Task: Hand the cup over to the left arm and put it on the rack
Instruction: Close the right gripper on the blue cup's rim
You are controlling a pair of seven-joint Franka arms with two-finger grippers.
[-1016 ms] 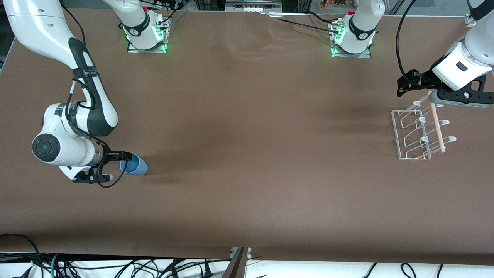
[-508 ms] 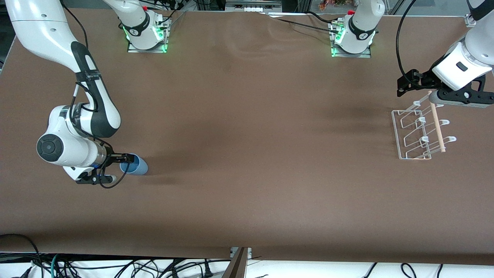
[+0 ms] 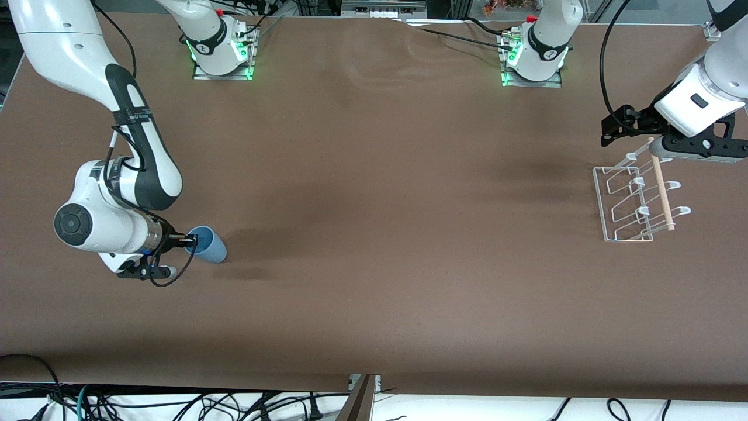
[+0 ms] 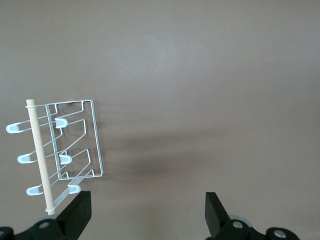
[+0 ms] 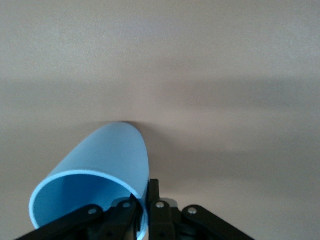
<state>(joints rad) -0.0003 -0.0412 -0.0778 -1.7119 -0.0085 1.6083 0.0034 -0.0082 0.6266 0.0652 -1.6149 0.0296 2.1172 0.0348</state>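
The small light-blue plastic cup (image 3: 209, 245), tapered and without handle, is tilted on the brown table cover (image 3: 374, 234), near the edge at the right arm's end of the table, with its open mouth turned toward the right gripper (image 3: 190, 238). This black two-finger gripper is clamped on the rim of the cup: in the right wrist view one finger is inside the mouth and the other finger (image 5: 161, 212) is outside, against the wall of the cup (image 5: 100, 175) (the wall is pinched between them). The small white wire rack (image 3: 634, 202), with its looped prongs and a light wooden dowel (image 3: 662, 186), stands near the edge at the left arm's end of the table, well apart from the cup. The left gripper (image 4: 145, 212) waits in the air over the rack, with its fingers spread wide apart and nothing between them.
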